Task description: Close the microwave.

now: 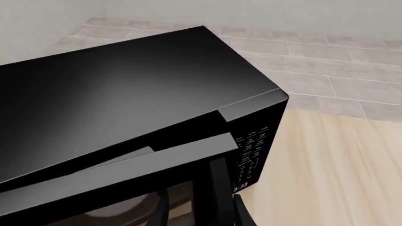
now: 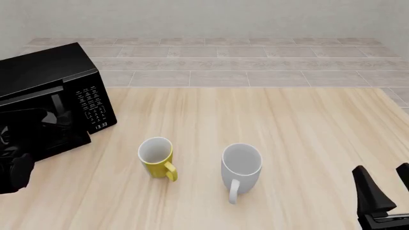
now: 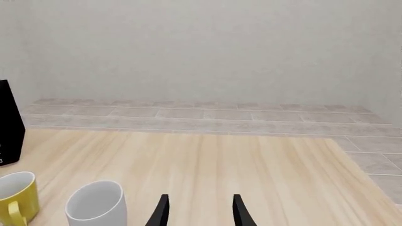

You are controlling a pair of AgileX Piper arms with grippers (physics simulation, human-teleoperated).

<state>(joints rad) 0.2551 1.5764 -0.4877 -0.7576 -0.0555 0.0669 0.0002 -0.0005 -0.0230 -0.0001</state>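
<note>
microwave point(image 2: 54, 91) door standing ajar | left gripper point(image 1: 201, 214) spread, pressing at door | risk: fingers sliding off edge, door rebounding | right gripper point(image 3: 199, 212) spread, idling

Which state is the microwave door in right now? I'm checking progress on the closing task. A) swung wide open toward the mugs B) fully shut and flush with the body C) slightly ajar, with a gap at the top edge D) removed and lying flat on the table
C: in the left wrist view the microwave door's top edge angles away from the body, leaving a wedge-shaped gap beside the button panel.
</note>
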